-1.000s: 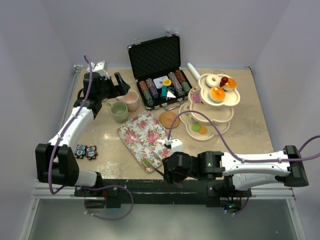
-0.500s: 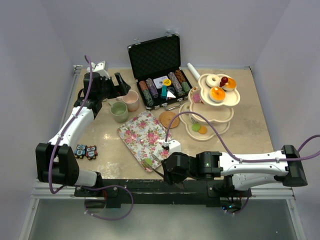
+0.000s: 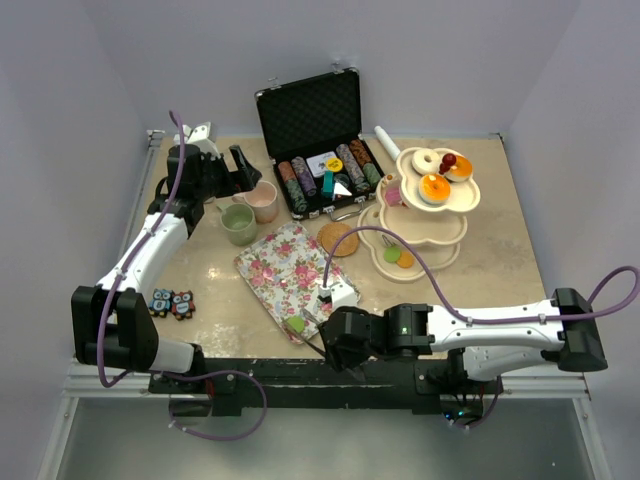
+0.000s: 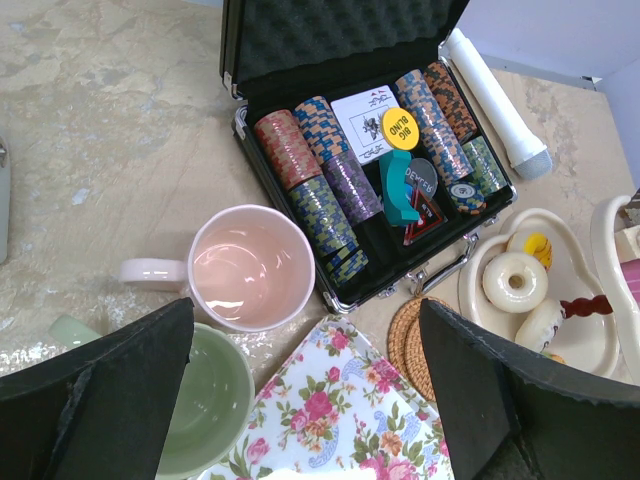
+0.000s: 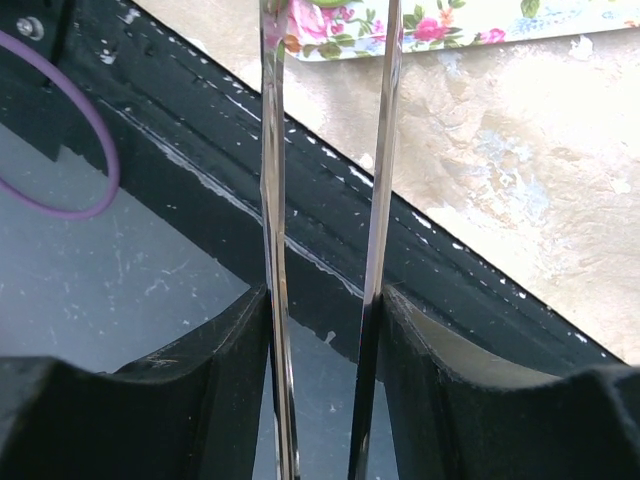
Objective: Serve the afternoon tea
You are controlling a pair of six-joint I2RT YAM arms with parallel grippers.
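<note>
Pale lilac walls close in a beige marbled bench with the arms' black base rail along its near edge. At the far side an open black poker-chip case shows rows of striped chips, and a white cylinder lies just to its right.

The cream scalloped three-tier stand sits at the right rear. Its top tier carries a white donut, an orange-topped cake and another small cake with a red topping. A green and an orange macaron lie side by side on the lowest tier. A woven coaster lies between the stand and the floral tray.

The pink cup stands upright just left of the case, and the green cup is right beside it on the near-left. Both look empty. The left claw hangs over the two cups with its jaws spread wide and nothing between them.

The right claw is low at the bench's near edge, clamped on a pair of metal tongs. Their two thin blades run forward between its fingers to the near corner of the floral tray. A small green round piece lies at that corner by the tong tips; whether the tips grip it cannot be told.

Two owl figures sit near the left arm's base.
</note>
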